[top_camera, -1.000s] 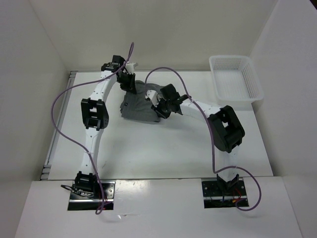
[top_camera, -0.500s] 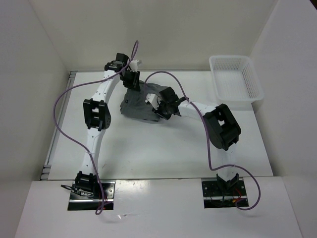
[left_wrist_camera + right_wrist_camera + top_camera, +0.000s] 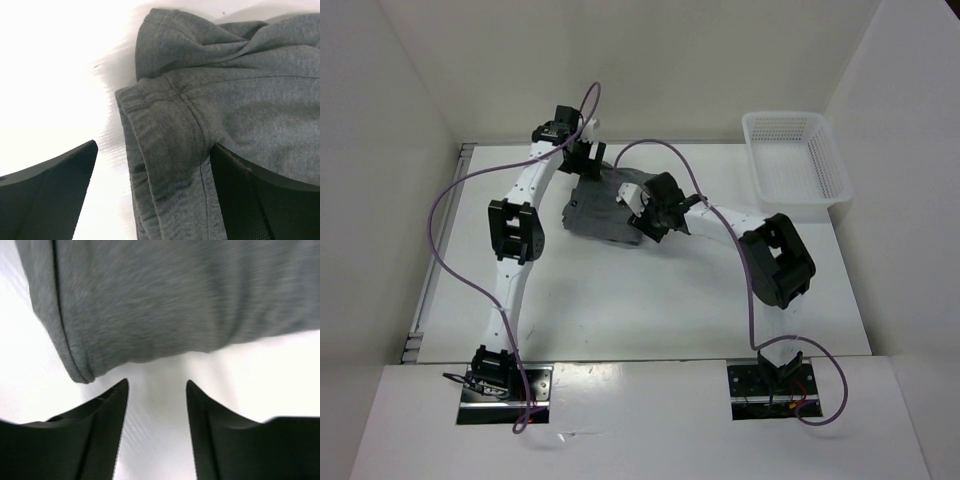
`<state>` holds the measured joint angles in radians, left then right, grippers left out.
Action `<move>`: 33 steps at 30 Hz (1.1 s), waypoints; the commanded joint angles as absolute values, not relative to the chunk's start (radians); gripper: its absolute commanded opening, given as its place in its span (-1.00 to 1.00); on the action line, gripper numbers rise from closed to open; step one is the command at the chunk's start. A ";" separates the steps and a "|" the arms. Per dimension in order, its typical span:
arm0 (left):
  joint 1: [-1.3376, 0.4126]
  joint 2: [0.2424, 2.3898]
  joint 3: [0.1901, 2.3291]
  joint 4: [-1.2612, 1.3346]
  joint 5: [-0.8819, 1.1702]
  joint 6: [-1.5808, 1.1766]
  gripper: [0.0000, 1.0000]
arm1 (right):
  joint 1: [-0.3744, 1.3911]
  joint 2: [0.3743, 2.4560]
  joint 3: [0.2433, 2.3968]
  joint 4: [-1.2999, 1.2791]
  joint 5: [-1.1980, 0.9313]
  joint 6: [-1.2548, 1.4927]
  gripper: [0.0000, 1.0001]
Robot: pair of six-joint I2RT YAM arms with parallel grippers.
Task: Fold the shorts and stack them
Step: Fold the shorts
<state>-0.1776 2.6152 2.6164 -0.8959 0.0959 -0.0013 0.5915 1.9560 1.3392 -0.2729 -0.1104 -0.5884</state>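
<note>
Since a second ago the left gripper [image 3: 586, 163] has moved a little toward the far side at the far edge of the shorts [image 3: 595, 215], while the right gripper [image 3: 648, 215] has barely shifted at their right side. The shorts have stayed bunched in a grey heap on the table [image 3: 650, 300], towards its far middle, between the two grippers and well apart from the basket [image 3: 795, 160] at the far right corner

Left wrist view: the fingers [image 3: 55, 195] stand wide apart and straddle a stitched, folded edge of the shorts [image 3: 240, 100]. That edge runs down between them, nearer the right finger, where the cloth lies against the finger's inner face. The left finger stands off the cloth, over bare table. Nothing is pinched; the jaws are fully spread with cloth lying loose in the gap

Right wrist view: the fingers [image 3: 95, 435] are parted by a moderate gap and hold nothing, with only white table between them. The shorts [image 3: 175, 300] lie just beyond the tips, a rounded fold facing the gripper and a hemmed corner off to the left. Whether the tips touch the cloth I cannot tell
</note>
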 commanded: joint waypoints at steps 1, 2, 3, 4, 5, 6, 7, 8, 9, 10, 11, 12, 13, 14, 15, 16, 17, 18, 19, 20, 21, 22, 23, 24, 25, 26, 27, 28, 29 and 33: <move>-0.183 2.484 2.603 -0.862 0.052 0.000 0.99 | 0.598 1.819 1.407 -0.215 -0.061 -0.552 0.15; -0.172 2.435 2.580 -0.862 0.043 0.000 0.99 | 0.598 1.803 1.416 -0.203 -0.049 -0.552 0.15; -0.161 2.410 2.565 -0.853 0.043 0.000 0.99 | 0.598 1.769 1.416 -0.202 -0.049 -0.543 0.17; -0.161 2.390 2.547 -0.853 0.043 0.000 0.99 | 0.589 1.755 1.396 -0.202 -0.049 -0.543 0.17; -0.135 2.352 2.525 -0.853 0.055 0.000 0.99 | 0.589 1.740 1.381 -0.202 -0.049 -0.555 0.17; -0.135 2.336 2.467 -0.844 0.066 0.000 0.99 | 0.589 1.708 1.365 -0.202 -0.038 -0.574 0.17; -0.118 2.323 2.427 -0.844 0.084 0.000 0.99 | 0.589 1.692 1.329 -0.202 -0.038 -0.574 0.17; -0.098 2.297 2.387 -0.835 0.142 0.000 0.99 | 0.589 1.677 1.312 -0.202 -0.026 -0.586 0.17; -0.089 2.284 2.344 -0.834 0.178 0.000 0.99 | 0.589 1.663 1.298 -0.202 -0.017 -0.586 0.17; -0.080 2.272 2.253 -0.825 0.211 0.000 0.99 | 0.589 1.632 1.275 -0.202 -0.008 -0.595 0.17; -0.080 2.244 2.203 -0.809 0.238 0.000 0.99 | 0.589 1.617 1.275 -0.213 0.009 -0.606 0.17; -0.068 2.228 2.154 -0.795 0.285 0.000 0.99 | 0.589 1.583 1.260 -0.213 0.034 -0.606 0.17; -0.057 2.194 2.104 -0.778 0.316 0.000 0.99 | 0.589 1.568 1.259 -0.222 0.044 -0.617 0.19; -0.057 2.178 2.006 -0.747 0.349 0.000 0.99 | 0.589 1.553 1.259 -0.242 0.044 -0.629 0.19; -0.057 2.168 1.965 -0.735 0.410 0.000 0.99 | 0.574 1.537 1.250 -0.255 0.054 -0.638 0.19; -0.057 2.155 1.933 -0.735 0.422 0.000 0.99 | 0.563 1.510 1.250 -0.267 0.054 -0.638 0.19; -0.057 2.155 1.884 -0.709 0.422 0.000 0.99 | 0.552 1.499 1.250 -0.290 0.054 -0.647 0.19; -0.057 2.155 1.867 -0.709 0.387 0.000 0.99 | 0.531 1.490 1.250 -0.290 0.054 -0.647 0.19; -0.057 2.155 1.855 -0.681 0.365 0.000 0.99 | 0.519 1.476 1.250 -0.302 0.054 -0.647 0.19; -0.057 2.155 1.842 -0.669 0.344 0.000 0.99 | 0.509 1.476 1.250 -0.302 0.054 -0.647 0.19; -0.057 2.155 1.832 -0.654 0.319 0.000 0.99 | 0.509 1.467 1.241 -0.302 0.054 -0.647 0.19; -0.045 2.155 1.810 -0.622 0.260 0.000 0.96 | 0.499 1.466 1.241 -0.302 0.063 -0.647 0.19; -0.035 2.155 1.798 -0.603 0.235 0.000 0.94 | 0.499 1.454 1.241 -0.302 0.063 -0.647 0.19; -0.035 2.146 1.784 -0.586 0.212 0.000 0.91 | 0.499 1.454 1.230 -0.302 0.063 -0.647 0.19; -0.035 2.146 1.772 -0.572 0.178 0.000 0.91 | 0.499 1.454 1.230 -0.302 0.063 -0.647 0.19; -0.035 2.146 1.761 -0.572 0.178 0.000 0.88 | 0.499 1.454 1.218 -0.302 0.054 -0.638 0.19; -0.035 2.167 1.761 -0.572 0.178 0.000 0.88 | 0.499 1.454 1.218 -0.290 0.054 -0.638 0.19; -0.035 2.177 1.761 -0.583 0.189 0.000 0.88 | 0.499 1.454 1.207 -0.290 0.054 -0.638 0.19; -0.047 2.187 1.761 -0.583 0.189 0.000 0.86 | 0.499 1.454 1.207 -0.279 0.054 -0.638 0.19; -0.060 2.206 1.729 -0.581 0.156 0.000 0.86 | 0.499 1.483 1.207 -0.256 0.054 -0.647 0.19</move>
<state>-0.0517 2.1788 1.7592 -0.6144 0.2043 -0.0051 0.4950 1.4895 1.2106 -0.2920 0.0498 -0.6373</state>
